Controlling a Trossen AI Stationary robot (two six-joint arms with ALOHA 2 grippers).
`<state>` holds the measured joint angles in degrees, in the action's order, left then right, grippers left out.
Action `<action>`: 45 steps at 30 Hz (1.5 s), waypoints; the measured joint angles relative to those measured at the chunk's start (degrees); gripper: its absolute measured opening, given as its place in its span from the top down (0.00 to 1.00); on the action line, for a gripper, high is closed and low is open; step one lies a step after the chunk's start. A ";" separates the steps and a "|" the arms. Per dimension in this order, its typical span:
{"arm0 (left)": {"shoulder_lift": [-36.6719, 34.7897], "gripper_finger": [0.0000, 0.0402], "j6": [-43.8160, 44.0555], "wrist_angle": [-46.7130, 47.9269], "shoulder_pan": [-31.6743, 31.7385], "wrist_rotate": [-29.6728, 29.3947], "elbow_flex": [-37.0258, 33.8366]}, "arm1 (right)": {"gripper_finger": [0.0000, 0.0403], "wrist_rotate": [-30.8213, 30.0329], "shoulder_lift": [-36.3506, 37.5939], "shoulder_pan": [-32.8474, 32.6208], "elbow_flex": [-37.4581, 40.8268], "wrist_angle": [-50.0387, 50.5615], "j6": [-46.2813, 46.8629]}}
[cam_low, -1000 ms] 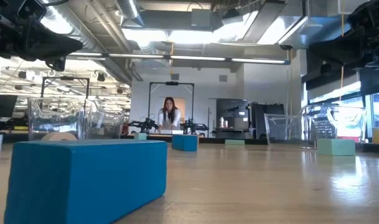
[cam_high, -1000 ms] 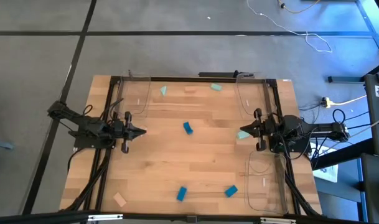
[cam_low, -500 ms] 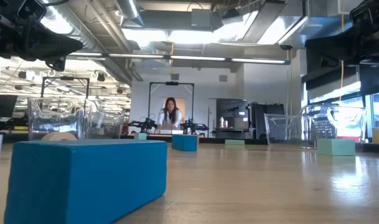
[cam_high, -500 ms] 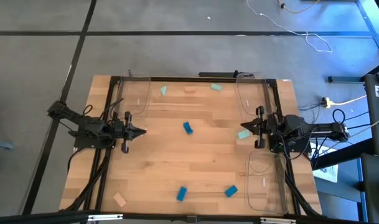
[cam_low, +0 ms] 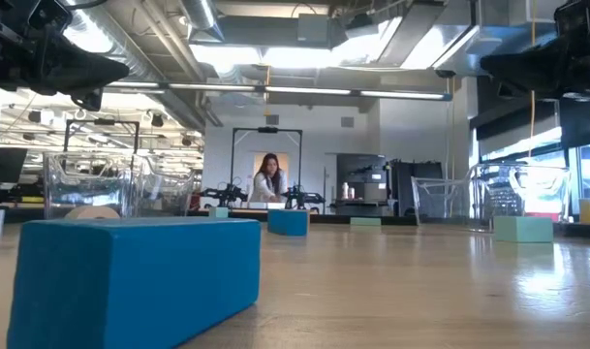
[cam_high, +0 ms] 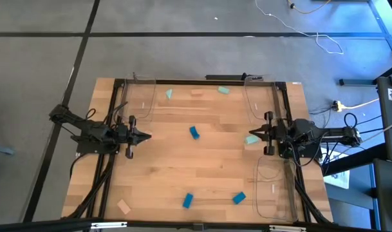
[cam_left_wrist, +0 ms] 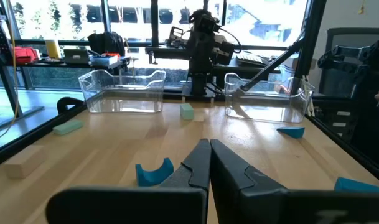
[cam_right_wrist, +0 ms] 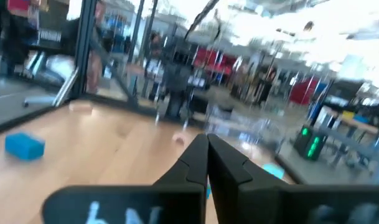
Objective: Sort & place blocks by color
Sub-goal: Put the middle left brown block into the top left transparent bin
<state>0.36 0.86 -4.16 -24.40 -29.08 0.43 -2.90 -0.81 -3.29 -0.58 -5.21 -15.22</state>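
Note:
Blocks lie scattered flat on the wooden table [cam_high: 215,167]. Blue ones sit at the middle [cam_high: 194,133] and near the front edge [cam_high: 188,200] [cam_high: 239,198]. Mint ones are at the far side [cam_high: 169,94] [cam_high: 223,90], with one more [cam_high: 252,139] just below my right gripper's tip. Tan ones lie at the far middle [cam_high: 196,94] and the front left [cam_high: 123,206]. My left gripper [cam_high: 147,136] hovers shut at the left edge and points level toward the middle. My right gripper [cam_high: 249,135] hovers shut at the right edge, facing it. Both hold nothing.
Clear plastic trays stand at the far left [cam_high: 141,100], far right [cam_high: 260,96] and near right [cam_high: 273,190]. A black frame [cam_high: 202,82] runs round the table's far edge and sides. A person [cam_low: 268,179] is far off in the room behind the table.
My right gripper has rolled a little about the line it points along, staying in place and shut. The blocks lie where they were.

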 joint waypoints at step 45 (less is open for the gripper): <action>0.00 1.00 0.00 -0.15 0.00 0.00 0.00 | 0.98 -0.57 -2.51 0.13 0.04 2.95 -3.04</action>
<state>0.36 0.86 -4.32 -24.40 -29.08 0.43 -3.46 -3.31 -3.16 -0.54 -2.26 -18.26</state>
